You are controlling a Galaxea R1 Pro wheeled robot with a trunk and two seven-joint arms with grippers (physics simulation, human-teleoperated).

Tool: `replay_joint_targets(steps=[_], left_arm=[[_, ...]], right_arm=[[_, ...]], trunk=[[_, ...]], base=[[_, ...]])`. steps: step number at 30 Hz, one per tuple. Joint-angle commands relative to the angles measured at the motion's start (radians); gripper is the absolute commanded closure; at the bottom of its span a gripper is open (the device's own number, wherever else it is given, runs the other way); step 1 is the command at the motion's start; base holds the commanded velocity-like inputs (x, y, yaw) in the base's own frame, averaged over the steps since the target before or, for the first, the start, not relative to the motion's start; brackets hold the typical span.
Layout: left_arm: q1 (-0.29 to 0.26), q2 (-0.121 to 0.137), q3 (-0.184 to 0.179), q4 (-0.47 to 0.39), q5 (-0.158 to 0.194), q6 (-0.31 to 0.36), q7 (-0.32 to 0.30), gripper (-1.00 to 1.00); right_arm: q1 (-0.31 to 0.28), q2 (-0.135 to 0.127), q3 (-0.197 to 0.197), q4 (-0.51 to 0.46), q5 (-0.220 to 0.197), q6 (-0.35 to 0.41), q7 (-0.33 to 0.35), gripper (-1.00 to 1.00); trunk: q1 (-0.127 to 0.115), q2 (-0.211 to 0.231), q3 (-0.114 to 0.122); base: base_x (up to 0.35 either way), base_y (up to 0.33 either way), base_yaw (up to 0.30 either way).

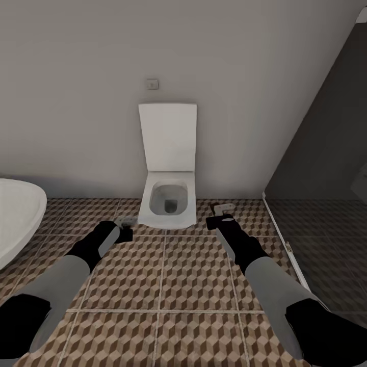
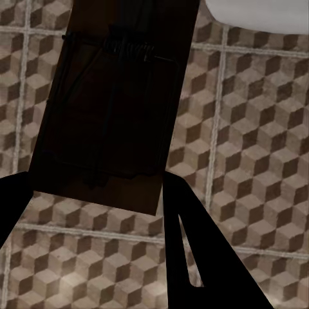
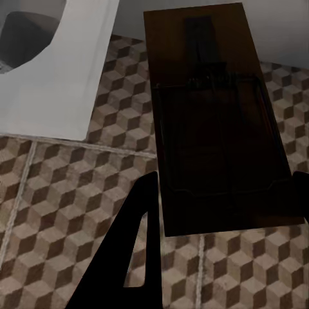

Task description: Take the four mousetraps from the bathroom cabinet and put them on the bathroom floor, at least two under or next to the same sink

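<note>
Brown cube-pattern tiles cover the bathroom floor [image 1: 193, 285] across the lower half of the head view. A white toilet [image 1: 168, 199] with its lid up stands against the grey wall in the middle. A rounded white sink [image 1: 15, 219] peeks in at the left edge, and a dark glass panel [image 1: 326, 153] fills the right side.

Both arms reach forward over the tiles. The left gripper [image 1: 124, 228] sits just left of the toilet base. It is clenched on a mousetrap [image 2: 112, 109], a dark wooden board that sticks out past its black fingers [image 2: 193, 257] in the left wrist view.

The right gripper [image 1: 218, 216] is just right of the toilet. It grips another mousetrap [image 3: 215, 122], which juts out between its fingers [image 3: 138, 244], above the floor.
</note>
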Motion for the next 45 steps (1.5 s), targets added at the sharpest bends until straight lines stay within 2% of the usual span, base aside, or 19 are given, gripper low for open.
replay_joint_targets(steps=[1, 5, 9, 14, 17, 27, 31, 35, 39, 42, 45], left_arm=[[-0.001, 0.003, -0.009, 0.001, 0.007, 0.000, 0.008, 1.00], [-0.001, 0.006, -0.011, 0.005, 0.007, -0.006, 0.007, 1.00], [0.001, 0.007, -0.012, 0.006, 0.007, -0.008, 0.007, 1.00], [0.002, 0.008, -0.014, 0.010, 0.007, -0.009, 0.007, 1.00], [0.003, 0.008, -0.015, 0.011, 0.007, -0.009, 0.007, 1.00], [0.013, 0.007, -0.019, 0.047, 0.007, -0.015, 0.008, 1.00], [0.018, 0.007, -0.020, 0.097, 0.007, -0.058, 0.009, 1.00], [0.022, 0.005, -0.020, 0.152, 0.007, -0.129, 0.007, 1.00], [0.024, 0.001, -0.024, 0.177, 0.007, -0.149, 0.007, 1.00], [0.031, -0.011, -0.035, 0.184, 0.007, -0.154, 0.008, 1.00], [0.035, -0.025, -0.042, 0.186, 0.007, -0.156, 0.008, 1.00]], right_arm=[[-0.001, -0.001, 0.006, 0.000, -0.012, 0.001, -0.010, 1.00], [-0.002, -0.003, 0.006, 0.008, -0.014, -0.002, -0.009, 1.00], [-0.001, -0.005, 0.006, 0.065, -0.015, -0.024, -0.006, 1.00], [-0.001, -0.009, 0.005, 0.227, -0.016, -0.173, 0.048, 1.00], [-0.002, -0.010, 0.004, 0.299, -0.016, -0.227, 0.082, 1.00], [-0.001, -0.007, 0.006, 0.415, -0.016, -0.363, 0.107, 1.00], [-0.001, -0.006, 0.006, 0.421, -0.016, -0.376, 0.129, 1.00], [-0.001, -0.006, 0.006, 0.423, -0.016, -0.380, 0.143, 1.00], [0.000, -0.007, 0.006, 0.423, -0.016, -0.380, 0.146, 1.00], [0.000, -0.008, 0.006, 0.423, -0.015, -0.381, 0.147, 1.00], [0.000, -0.010, 0.006, 0.423, -0.014, -0.381, 0.147, 1.00]], trunk=[[0.000, 0.000, -0.001], [0.000, 0.000, -0.001], [0.000, 0.000, -0.001], [0.000, 0.000, -0.001], [0.000, 0.000, -0.001], [0.000, 0.000, -0.001], [0.000, 0.000, -0.001], [0.000, 0.000, -0.001], [0.000, 0.000, -0.001], [0.000, 0.000, -0.001], [0.011, -0.021, -0.010]], base=[[0.000, 0.000, 0.000], [0.000, 0.000, 0.000], [0.000, 0.000, 0.000], [0.000, 0.000, 0.000], [0.000, 0.000, 0.000], [0.000, 0.000, 0.000], [0.000, 0.000, 0.000], [0.000, 0.000, 0.000], [0.000, 0.000, 0.000], [0.000, 0.000, 0.000], [0.000, 0.000, 0.000]])
